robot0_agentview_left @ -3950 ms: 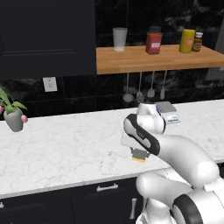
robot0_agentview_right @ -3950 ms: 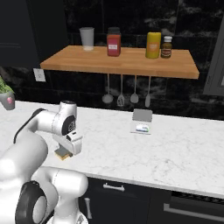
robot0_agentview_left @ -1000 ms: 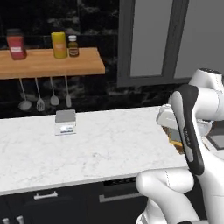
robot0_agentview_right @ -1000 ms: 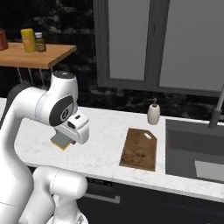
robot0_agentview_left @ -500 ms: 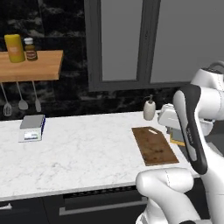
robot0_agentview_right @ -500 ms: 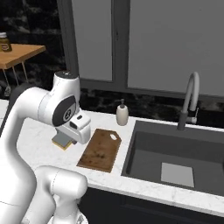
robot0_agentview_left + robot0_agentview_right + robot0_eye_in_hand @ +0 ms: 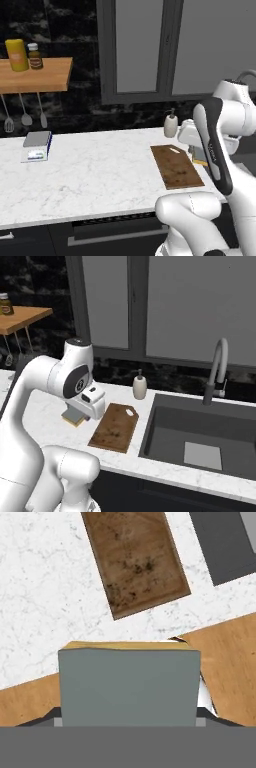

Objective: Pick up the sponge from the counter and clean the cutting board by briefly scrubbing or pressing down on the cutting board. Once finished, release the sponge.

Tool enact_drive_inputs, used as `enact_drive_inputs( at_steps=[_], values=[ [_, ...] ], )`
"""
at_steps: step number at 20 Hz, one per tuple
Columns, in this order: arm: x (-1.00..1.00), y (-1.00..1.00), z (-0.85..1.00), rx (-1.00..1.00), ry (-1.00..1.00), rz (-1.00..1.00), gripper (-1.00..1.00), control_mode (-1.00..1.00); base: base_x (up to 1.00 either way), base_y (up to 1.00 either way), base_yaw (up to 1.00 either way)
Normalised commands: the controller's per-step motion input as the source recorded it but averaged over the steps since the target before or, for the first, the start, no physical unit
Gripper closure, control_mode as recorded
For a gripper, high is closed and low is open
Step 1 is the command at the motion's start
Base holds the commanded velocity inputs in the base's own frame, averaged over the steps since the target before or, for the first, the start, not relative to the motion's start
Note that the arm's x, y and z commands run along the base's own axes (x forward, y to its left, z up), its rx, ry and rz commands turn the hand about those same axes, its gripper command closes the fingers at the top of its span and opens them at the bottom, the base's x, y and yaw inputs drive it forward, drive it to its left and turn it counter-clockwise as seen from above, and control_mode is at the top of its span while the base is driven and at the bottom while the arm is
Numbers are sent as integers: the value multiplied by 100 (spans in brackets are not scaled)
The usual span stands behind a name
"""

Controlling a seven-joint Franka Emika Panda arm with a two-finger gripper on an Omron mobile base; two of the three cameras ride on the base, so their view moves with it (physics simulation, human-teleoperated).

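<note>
Since 0.5 s ago your base has stayed still, and both base views still show the cutting board (image 7: 176, 165). You hold the sponge (image 7: 129, 682) clamped in the gripper (image 7: 75, 417), raised above the counter (image 7: 95, 175). In the hand view, the stained board lies at 12 o'clock from the sponge, apart from it, sink (image 7: 200, 436) corner at 1 o'clock.

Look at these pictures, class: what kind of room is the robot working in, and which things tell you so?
Most likely a home kitchen, and a rendered one. A marble counter runs along the wall, with a sink and tap at one end, and a wooden cutting board lies beside the sink.
</note>
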Motion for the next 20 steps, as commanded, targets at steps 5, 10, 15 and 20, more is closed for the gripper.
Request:
enact_drive_inputs(
  at_steps=[5,10,15,20],
  values=[
    [76,-5,-58,-11,9,6,100,-100,0,0,0],
    [10,14,-91,-24,-7,19,100,-100,0,0,0],
    [41,0,-56,4,16,24,100,-100,0,0,0],
    [25,1,-41,17,3,14,100,-100,0,0,0]
  ],
)
